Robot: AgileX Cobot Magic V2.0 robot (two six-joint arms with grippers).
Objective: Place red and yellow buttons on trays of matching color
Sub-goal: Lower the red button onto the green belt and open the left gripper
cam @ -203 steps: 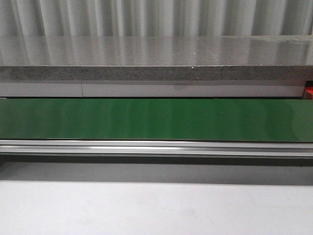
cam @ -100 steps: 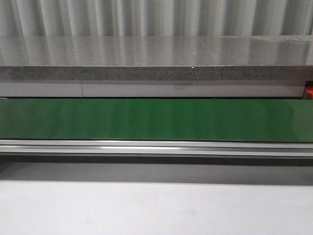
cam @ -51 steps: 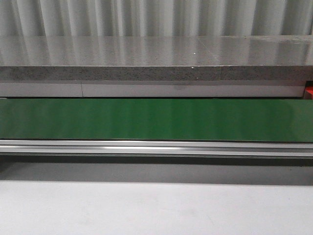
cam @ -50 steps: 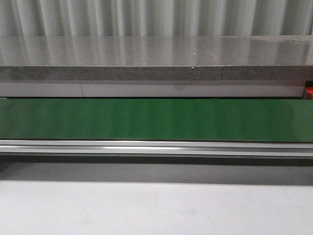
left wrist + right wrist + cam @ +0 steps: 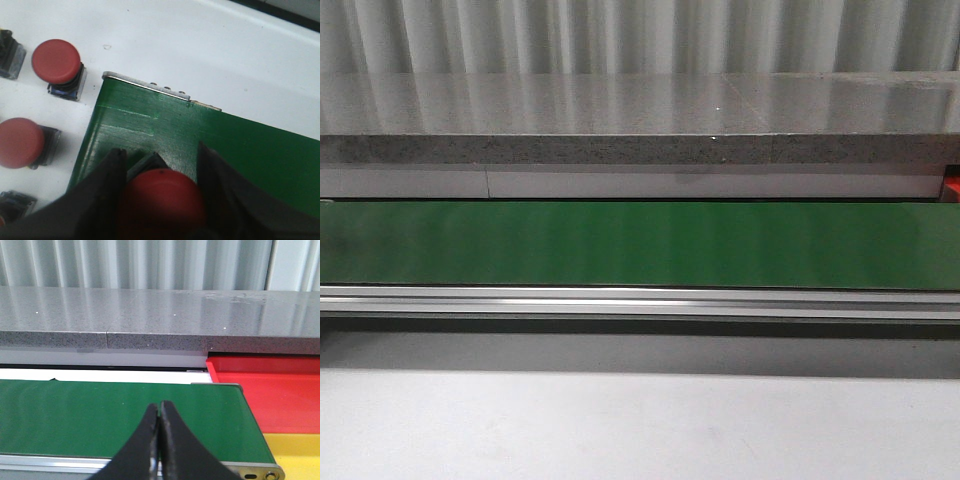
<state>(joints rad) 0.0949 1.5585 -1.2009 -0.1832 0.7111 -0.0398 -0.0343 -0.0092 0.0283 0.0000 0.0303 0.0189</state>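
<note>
Left gripper (image 5: 160, 192) clamped on a red button (image 5: 162, 202) over the green belt (image 5: 250, 155); right gripper (image 5: 159, 437) pressed together, red tray (image 5: 270, 390) and yellow tray (image 5: 295, 450) bare where visible

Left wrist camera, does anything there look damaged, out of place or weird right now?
Nothing alarming. The green belt shows pale scuff lines near its end, ordinary wear. The left gripper holds a red button over that end. The other red buttons stand upright on the white surface.
</note>
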